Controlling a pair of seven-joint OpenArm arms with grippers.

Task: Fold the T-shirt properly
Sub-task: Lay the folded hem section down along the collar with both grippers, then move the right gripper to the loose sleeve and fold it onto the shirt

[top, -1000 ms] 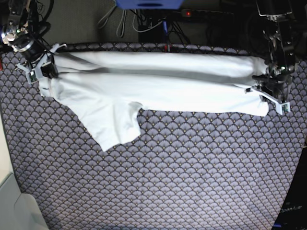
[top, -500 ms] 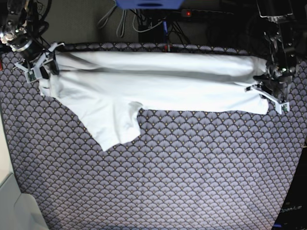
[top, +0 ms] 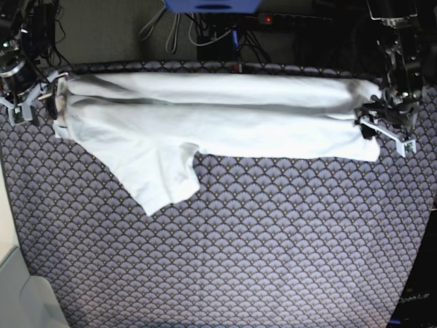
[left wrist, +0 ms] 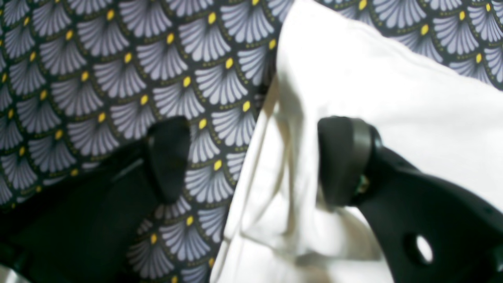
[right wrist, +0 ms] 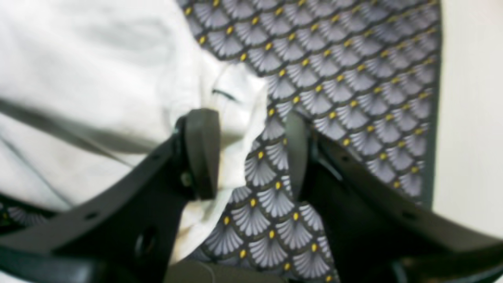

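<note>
The far strip of the surface (top: 225, 273) is spanned by the T-shirt (top: 212, 119); the near half is left open. Cables (top: 205, 31) are bunched beyond the far edge.

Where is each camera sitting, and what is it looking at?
Base: high above, looking down on the whole T-shirt and patterned cloth, an arm at each side.
Left wrist: on the left arm, looking down past the open left gripper at the shirt's edge.
Right wrist: on the right arm, looking down past the open right gripper at the shirt's other end.
All three share the shirt and cloth.
</note>
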